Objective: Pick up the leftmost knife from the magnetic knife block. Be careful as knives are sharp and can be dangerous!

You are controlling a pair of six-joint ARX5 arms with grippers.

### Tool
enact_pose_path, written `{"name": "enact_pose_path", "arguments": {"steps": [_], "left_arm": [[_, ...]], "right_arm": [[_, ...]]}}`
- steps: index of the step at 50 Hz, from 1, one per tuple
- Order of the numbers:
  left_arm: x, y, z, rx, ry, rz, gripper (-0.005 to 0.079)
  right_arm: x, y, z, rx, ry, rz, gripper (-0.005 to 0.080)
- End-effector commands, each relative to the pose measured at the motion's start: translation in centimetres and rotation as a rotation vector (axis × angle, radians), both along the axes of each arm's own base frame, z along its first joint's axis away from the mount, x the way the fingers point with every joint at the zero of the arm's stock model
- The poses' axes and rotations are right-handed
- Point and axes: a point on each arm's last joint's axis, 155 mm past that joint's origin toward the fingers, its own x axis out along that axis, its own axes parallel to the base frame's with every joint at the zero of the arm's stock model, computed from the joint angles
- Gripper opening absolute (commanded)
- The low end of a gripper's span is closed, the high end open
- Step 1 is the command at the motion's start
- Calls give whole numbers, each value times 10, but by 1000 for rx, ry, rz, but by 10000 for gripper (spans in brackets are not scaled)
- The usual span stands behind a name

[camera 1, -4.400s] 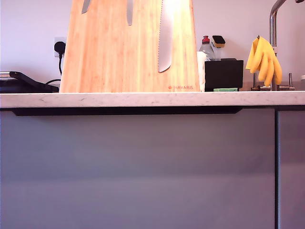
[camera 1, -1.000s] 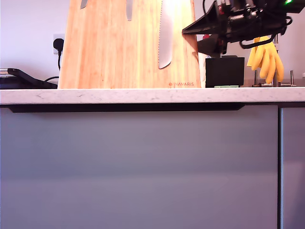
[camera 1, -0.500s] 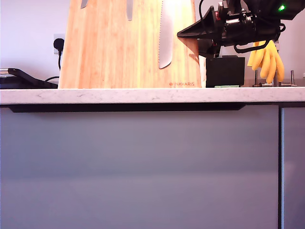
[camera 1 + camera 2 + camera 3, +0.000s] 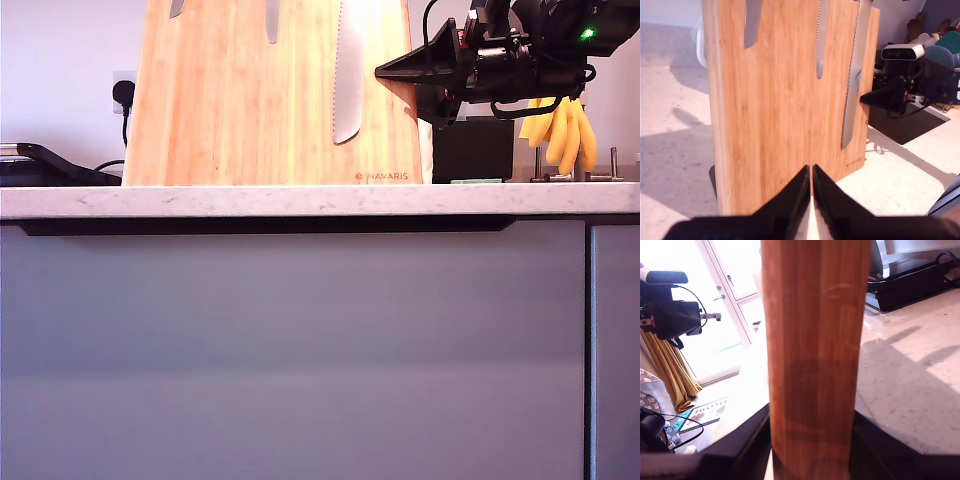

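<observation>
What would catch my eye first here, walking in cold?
Probably the tall bamboo knife block on the counter, blades stuck to its face, the long serrated blade being the biggest. Next, my second gripper, black, pokes in from the exterior view's right, with a finger on either side of the block's edge. Behind it hang bright yellow rubber gloves.

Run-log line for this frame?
my first end effector: shut, facing magnetic knife block | my second end effector: open, at block edge | leftmost knife: on block
</observation>
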Motion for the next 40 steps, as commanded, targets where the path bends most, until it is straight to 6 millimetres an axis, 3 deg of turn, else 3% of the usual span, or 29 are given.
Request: {"name": "enact_pose_path", "arguments": {"steps": [1, 11, 24, 33, 40], "left_arm": [[6, 4, 13, 22, -69, 27, -8], [20, 15, 49, 42, -241, 108, -3], [37, 8, 95, 61, -358, 53, 120], [60, -3, 125, 49, -348, -37, 397], [78, -10, 140, 46, -295, -95, 517]], "right_arm": [[0, -1, -24, 2, 94, 18, -11], [-1, 1, -23, 2, 87, 22, -11], [-1, 2, -21, 3, 70, 23, -11], [0, 4, -22, 0, 65, 20, -11], [3, 4, -23, -6, 62, 5, -11]]}}
